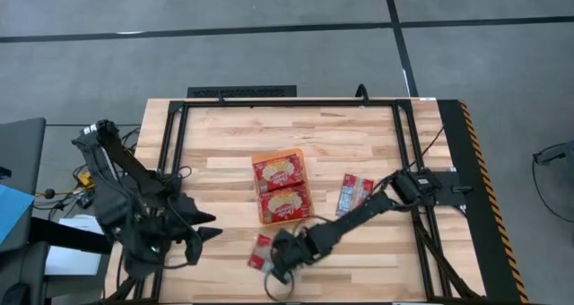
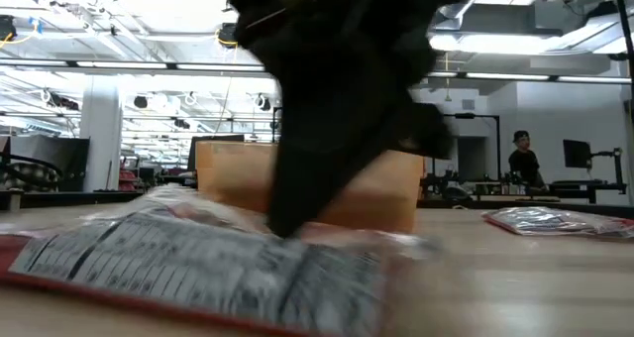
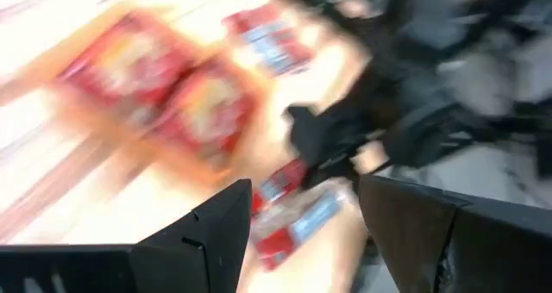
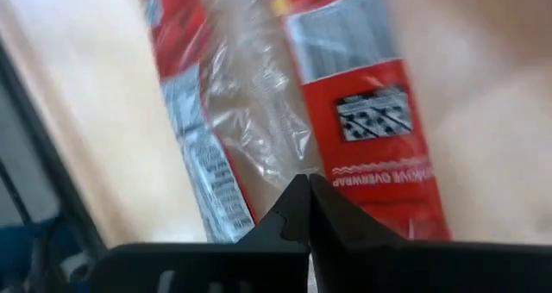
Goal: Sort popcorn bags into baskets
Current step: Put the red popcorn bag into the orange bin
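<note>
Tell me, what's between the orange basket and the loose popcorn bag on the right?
Only bare wood between the basket and that bag, seen from the high view.

The tabletop [image 1: 359, 143] was pale wood planks edged by a black frame, with a yellow-and-black striped strip along its 3 o'clock side. Near the centre sat the orange basket [image 1: 281, 187], holding two red bags with the popcorn picture up. Toward 3 o'clock from it lay one bag [image 1: 354, 194], print side up, apart from the basket. Toward 6 o'clock, near the table's edge, lay one more bag [image 1: 261, 252], partly hidden under the right arm.
</note>
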You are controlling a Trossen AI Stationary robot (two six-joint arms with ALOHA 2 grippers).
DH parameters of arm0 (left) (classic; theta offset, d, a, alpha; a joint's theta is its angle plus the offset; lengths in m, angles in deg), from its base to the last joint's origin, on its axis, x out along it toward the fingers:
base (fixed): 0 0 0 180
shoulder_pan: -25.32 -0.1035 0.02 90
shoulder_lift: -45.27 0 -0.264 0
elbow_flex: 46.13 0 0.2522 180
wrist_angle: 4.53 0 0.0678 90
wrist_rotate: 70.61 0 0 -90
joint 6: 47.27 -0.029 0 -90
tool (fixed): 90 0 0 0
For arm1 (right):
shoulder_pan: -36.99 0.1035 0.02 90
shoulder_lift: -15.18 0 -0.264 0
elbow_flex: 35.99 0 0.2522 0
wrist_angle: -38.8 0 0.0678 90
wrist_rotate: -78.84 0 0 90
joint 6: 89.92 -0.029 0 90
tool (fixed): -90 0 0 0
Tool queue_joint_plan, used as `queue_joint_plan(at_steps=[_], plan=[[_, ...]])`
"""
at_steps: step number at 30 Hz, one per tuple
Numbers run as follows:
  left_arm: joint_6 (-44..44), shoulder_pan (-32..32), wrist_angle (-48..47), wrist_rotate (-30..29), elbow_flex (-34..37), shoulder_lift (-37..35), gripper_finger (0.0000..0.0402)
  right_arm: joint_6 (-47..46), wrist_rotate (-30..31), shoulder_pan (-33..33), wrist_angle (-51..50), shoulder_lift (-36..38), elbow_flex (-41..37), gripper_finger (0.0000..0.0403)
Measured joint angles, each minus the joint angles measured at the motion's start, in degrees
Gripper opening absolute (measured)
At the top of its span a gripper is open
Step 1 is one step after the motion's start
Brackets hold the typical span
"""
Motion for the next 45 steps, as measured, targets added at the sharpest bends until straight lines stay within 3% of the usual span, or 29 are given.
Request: queue_joint_plan(at_steps=[5,10,15,18,22,30,34,45], plan=[[16.91,2.70,2.10,-0.30,12.46,0.15,0.0203,2.56,-0.09,-2.07,1.73,0.05,0.66,0.0018],[20.41,3.03,13.97,2.37,25.50,0.11,0.0203,0.66,6.62,0.42,0.83,4.55,1.64,0.0020],[9.95,0.42,28.30,6.34,34.47,0.06,0.0203,-5.95,15.20,3.79,-2.02,5.72,2.11,0.0010],[1.76,-3.28,34.90,10.42,37.63,0.02,0.0203,-8.84,15.53,5.13,-2.02,3.99,2.17,0.0012],[-12.24,-9.52,43.94,20.03,40.25,0.03,0.0203,-10.03,14.61,5.93,-2.33,1.02,2.07,0.0021],[-26.21,-20.49,41.70,26.06,40.27,0.12,0.0203,-9.59,13.75,4.41,-4.19,-0.42,1.57,0.0012],[-34.21,-24.61,44.34,32.31,40.32,1.50,0.0203,-9.09,12.86,3.42,-3.31,-0.05,1.81,0.0018],[-41.14,-28.29,57.62,48.80,40.32,15.16,0.0203,-6.18,13.07,2.89,-4.51,-0.09,1.53,0.0012]])
